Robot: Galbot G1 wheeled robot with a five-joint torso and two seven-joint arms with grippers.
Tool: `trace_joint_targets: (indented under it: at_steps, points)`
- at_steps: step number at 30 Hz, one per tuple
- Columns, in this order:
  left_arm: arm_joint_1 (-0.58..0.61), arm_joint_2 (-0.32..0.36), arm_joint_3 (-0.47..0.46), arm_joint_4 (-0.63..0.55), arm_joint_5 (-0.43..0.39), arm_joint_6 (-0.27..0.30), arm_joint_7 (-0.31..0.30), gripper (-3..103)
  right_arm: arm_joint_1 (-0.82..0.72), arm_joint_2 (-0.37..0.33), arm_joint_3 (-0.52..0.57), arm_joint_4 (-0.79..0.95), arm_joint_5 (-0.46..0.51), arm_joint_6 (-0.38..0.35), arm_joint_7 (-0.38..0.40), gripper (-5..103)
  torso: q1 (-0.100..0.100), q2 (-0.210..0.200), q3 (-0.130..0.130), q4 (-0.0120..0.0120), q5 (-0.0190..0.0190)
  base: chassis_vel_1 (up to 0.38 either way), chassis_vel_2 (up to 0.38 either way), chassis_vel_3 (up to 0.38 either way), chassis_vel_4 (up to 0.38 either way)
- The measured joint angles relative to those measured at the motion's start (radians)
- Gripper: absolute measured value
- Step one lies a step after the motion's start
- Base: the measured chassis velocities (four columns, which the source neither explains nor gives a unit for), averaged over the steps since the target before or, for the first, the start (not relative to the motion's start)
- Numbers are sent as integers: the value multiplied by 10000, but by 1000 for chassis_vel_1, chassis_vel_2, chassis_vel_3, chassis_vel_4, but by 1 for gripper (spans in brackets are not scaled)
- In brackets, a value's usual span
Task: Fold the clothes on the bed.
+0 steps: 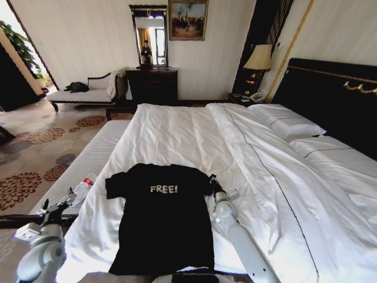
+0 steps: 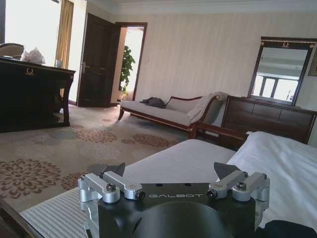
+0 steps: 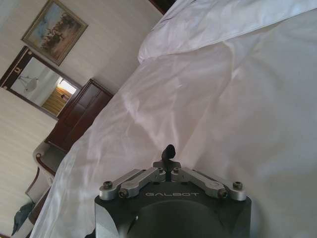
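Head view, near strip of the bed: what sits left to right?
Left tool, open, off the bed's edge → plastic bottle → black T-shirt lying flat on the white duvet → right tool, shut, at the shirt's sleeve → bare duvet.

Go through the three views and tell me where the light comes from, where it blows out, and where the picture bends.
Head view: wide-angle bend curves the walls and the big white bed; the black cotton "FREE!" T-shirt is evenly lit. Left wrist view: daylight blows out the window and the doorway; the left claw, open, sits in shade. Right wrist view: soft highlights on the white duvet above the shut right claw.
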Motion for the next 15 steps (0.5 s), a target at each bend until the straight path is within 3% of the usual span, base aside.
trace_joint_targets:
  at_steps: [4, 9, 15]
  points:
    - [3, 4, -22, 19, 7, -18, -9, 100, 224, 9, -203, -39, -62, 92, -331, 0, 1, 0, 0, 0, 0, 0, 0, 0, 0]
    - [-2, -31, -34, 38, 54, -47, -11, 100, 571, 85, -525, -48, -139, 644, -1470, 0, 0, 0, -1, 1, 0, 0, 0, 0, 0]
    - [-1, -49, -52, 103, 126, -91, -14, 100, 630, 157, -1002, -243, -526, 877, -2208, 0, 0, 0, -1, 0, -1, 0, 0, 0, 0]
